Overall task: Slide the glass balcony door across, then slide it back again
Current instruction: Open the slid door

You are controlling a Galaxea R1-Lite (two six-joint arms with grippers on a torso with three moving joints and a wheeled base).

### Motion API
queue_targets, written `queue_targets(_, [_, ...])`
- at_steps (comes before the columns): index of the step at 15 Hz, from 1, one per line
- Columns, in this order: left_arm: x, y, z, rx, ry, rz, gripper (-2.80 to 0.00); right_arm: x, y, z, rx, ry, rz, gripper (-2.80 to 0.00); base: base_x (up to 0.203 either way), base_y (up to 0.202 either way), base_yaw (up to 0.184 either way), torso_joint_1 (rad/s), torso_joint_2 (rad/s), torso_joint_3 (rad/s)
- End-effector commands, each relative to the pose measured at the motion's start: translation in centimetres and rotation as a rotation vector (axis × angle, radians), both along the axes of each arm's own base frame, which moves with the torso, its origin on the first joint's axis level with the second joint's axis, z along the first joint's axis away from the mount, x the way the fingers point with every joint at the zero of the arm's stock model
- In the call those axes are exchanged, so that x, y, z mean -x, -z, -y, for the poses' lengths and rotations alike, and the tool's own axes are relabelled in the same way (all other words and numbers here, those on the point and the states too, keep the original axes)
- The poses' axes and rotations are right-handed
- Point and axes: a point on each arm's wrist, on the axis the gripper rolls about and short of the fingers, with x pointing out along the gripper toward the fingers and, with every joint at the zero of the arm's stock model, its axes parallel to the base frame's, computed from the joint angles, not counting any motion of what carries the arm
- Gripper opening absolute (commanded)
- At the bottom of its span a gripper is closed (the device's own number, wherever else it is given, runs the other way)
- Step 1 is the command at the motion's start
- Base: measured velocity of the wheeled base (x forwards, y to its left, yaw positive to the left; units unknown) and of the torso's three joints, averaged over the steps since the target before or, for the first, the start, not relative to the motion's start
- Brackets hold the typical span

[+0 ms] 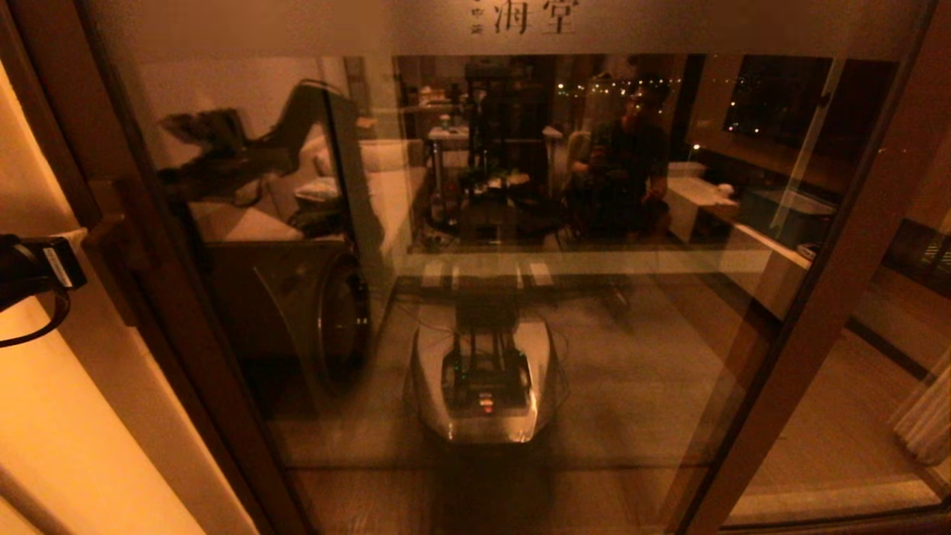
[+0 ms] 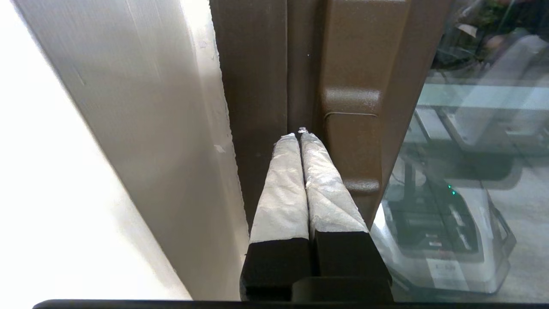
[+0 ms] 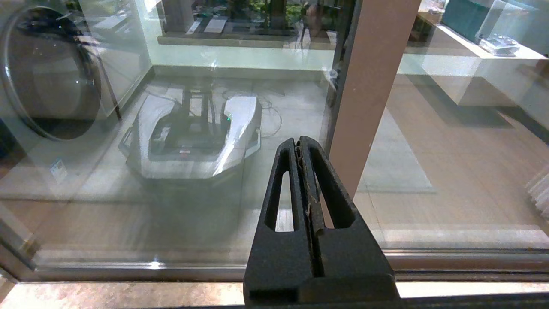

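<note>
Glass fills nearly the whole head view: the glass balcony door (image 1: 475, 245), a clear panel in a dark brown frame with a frosted top band bearing Chinese characters, stands directly before the robot. Its left frame edge lies close against the pale wall (image 1: 67, 416) on the robot's left. The left gripper (image 2: 301, 134), fingers pressed together on nothing, has its taped tips in the groove of the brown frame, just beside the raised bar handle (image 2: 352, 146). The right gripper (image 3: 301, 143), likewise closed and empty, hangs in front of the lower glass, near the sill. Reflections show the robot's own base (image 1: 483, 379), and a washing machine (image 1: 327, 319) shows at the left.
</note>
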Motion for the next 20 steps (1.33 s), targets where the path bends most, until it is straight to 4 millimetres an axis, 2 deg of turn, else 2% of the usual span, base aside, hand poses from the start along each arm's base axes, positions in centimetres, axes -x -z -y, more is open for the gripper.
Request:
queue_targets(1, [0.2,-0.2,0.3,-0.004,0.015,0.009,-2.80,0.0,0.0,0.0,0.001,-0.002,-0.001,-2.80,0.000,0.000,0.000,0.000,0.00,0.000])
queue_targets(20, [0.9,0.2,2.9,0.003,0.092,-0.006,-2.80,0.0,0.0,0.0,0.001,-0.002,-0.001,-2.80,0.000,0.000,0.000,0.000,0.00,0.000])
